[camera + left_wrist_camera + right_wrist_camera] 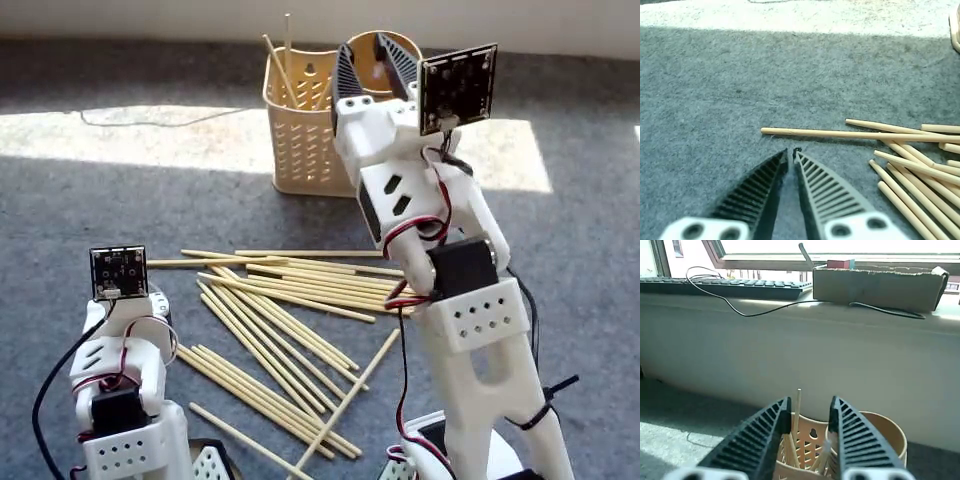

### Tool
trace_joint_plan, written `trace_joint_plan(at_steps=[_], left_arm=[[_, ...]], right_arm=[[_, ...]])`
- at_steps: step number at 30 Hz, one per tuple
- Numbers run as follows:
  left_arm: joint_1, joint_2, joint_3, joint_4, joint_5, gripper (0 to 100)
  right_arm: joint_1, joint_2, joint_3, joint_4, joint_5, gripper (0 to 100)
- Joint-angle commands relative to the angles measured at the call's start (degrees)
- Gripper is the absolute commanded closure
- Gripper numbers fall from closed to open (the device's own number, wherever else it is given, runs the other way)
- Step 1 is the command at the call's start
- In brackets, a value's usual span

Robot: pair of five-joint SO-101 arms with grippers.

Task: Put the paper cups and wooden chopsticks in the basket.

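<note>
No txt, nos. or signs legible anywhere right now, top to bottom of all three views.

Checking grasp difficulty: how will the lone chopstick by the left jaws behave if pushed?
The chopstick looks thin and straight, so it is probably stiff and light. It may roll if pushed sideways, though the carpet should damp that.
</note>
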Motion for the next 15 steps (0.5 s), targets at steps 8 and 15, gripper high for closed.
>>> trace_joint_plan(at_steps=[8,15], left_arm=[[-0.7,-0.6,-0.4,-0.2,-0.4,96],[-0.7,-0.6,-0.4,-0.2,-0.4,96]], right_arm=[[-0.3,-6.8,-0.4,27.8,-0.8,86.5],[-0.4,-6.6,-0.4,42.4,-10.0,86.5]])
